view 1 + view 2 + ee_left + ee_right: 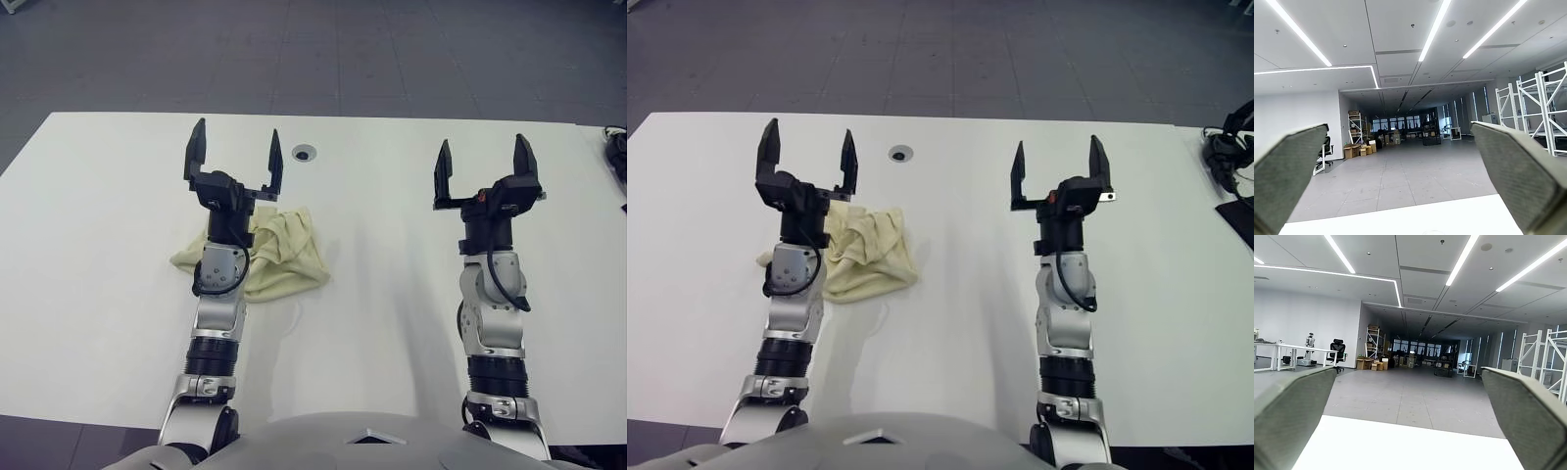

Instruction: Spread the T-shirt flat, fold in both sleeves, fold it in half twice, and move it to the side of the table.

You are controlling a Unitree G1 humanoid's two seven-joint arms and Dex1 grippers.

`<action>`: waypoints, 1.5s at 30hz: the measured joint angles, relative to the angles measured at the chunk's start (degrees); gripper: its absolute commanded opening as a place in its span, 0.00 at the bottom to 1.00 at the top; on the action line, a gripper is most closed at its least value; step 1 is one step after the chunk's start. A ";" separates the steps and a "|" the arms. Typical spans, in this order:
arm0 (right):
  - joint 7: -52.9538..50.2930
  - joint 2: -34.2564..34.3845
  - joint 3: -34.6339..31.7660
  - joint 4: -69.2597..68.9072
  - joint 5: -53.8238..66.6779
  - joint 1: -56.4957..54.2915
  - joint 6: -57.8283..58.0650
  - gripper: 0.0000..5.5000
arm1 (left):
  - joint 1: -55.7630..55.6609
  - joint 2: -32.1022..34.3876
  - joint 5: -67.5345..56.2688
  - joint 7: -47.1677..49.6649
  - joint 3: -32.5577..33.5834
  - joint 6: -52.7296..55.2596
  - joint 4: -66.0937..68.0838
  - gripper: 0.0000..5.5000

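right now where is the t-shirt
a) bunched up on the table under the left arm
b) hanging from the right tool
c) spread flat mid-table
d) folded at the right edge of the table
a: the T-shirt lies crumpled on the table with the left arm crossing over it. The left tool and right tool are both open and empty.

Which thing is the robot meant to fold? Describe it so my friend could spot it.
Start at the big white table, on the robot's left half. Partly under the left arm, near its wrist, lies the T-shirt in a crumpled heap. It is the only soft, pale yellow thing; its neighbour, a small round hole in the tabletop, is dark and flat.
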 measured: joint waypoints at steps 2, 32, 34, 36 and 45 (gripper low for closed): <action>0.09 0.00 0.07 -0.18 0.03 0.06 0.18 0.98 | 0.00 0.05 0.41 0.13 0.05 0.04 0.01 0.98; 0.10 -0.01 -0.04 -3.23 0.78 2.07 2.49 0.98 | -0.58 0.44 2.79 2.30 1.05 4.25 -0.33 0.98; 0.05 -0.02 -0.19 -3.44 0.90 2.11 2.64 0.98 | -0.58 0.42 3.47 2.26 0.74 5.62 -0.70 0.98; -0.06 -0.01 -0.22 -4.41 0.92 2.31 2.89 0.98 | -0.59 0.50 3.78 2.09 0.57 6.89 -1.98 0.98; -0.70 0.16 -0.22 -6.06 0.95 3.26 4.32 0.98 | -3.17 13.62 6.28 -3.98 4.03 15.78 3.19 0.98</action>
